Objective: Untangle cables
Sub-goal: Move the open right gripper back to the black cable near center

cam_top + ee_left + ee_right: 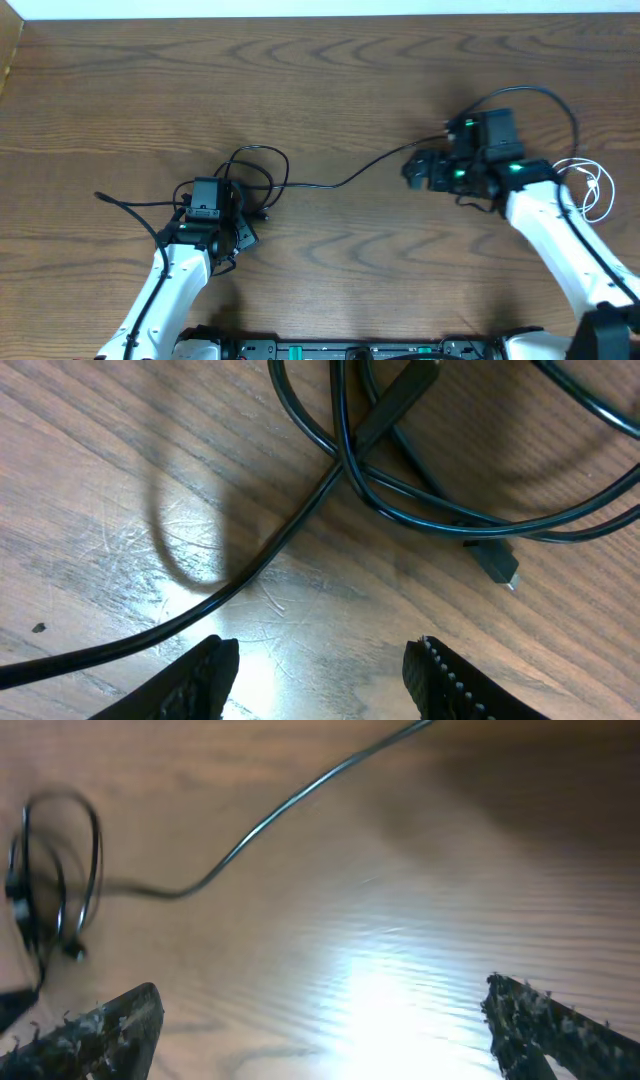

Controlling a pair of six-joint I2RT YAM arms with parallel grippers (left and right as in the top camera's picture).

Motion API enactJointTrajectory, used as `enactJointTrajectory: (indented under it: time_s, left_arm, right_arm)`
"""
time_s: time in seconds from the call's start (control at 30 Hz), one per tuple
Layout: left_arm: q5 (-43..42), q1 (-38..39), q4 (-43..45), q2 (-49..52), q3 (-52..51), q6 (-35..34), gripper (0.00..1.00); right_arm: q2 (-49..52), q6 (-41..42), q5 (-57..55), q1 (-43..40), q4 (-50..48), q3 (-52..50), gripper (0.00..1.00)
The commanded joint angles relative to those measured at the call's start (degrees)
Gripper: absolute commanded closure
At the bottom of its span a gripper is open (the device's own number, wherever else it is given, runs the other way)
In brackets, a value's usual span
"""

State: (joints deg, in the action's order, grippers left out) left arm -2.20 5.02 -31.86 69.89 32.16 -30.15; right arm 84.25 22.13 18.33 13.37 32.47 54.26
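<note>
Left end effector and right end effector both spread, beside black cables.

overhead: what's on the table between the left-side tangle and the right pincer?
One black cable strand runs from the tangle toward the right pincer; otherwise bare wood table. Clear in overhead, also in right wrist view.

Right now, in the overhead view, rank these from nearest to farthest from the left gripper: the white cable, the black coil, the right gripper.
Measured from the left gripper:
1. The black coil, just ahead of it on the left side.
2. The right gripper, across on the right side.
3. The white cable, at the far right, beyond the right gripper.
</note>
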Motion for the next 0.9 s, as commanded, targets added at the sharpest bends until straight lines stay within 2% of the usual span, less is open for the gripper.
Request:
enactJointTrajectory:
  time_s: [0.0, 0.37, 0.6, 0.87]
  left_arm:
    - [0.9, -0.2, 0.0, 0.1, -0.2, -0.1, 0.40]
    - [0.9, -0.2, 0.0, 0.1, -0.2, -2.1, 0.37]
    - [0.9, -0.2, 0.0, 0.1, -0.2, -2.1, 0.36]
    - [0.9, -0.2, 0.0, 0.1, -0.2, -2.1, 0.36]
  right_arm:
    - [2.1, 1.0, 1.3, 2.8, -0.2, -0.6, 0.01]
    - [8.0, 1.0, 1.7, 13.3, 1.6, -0.9, 0.01]
    - [11.8, 1.0, 1.5, 20.8, -4.7, -1.1, 0.01]
    - [15.8, 1.0, 1.5, 25.9, -5.0, -1.1, 0.01]
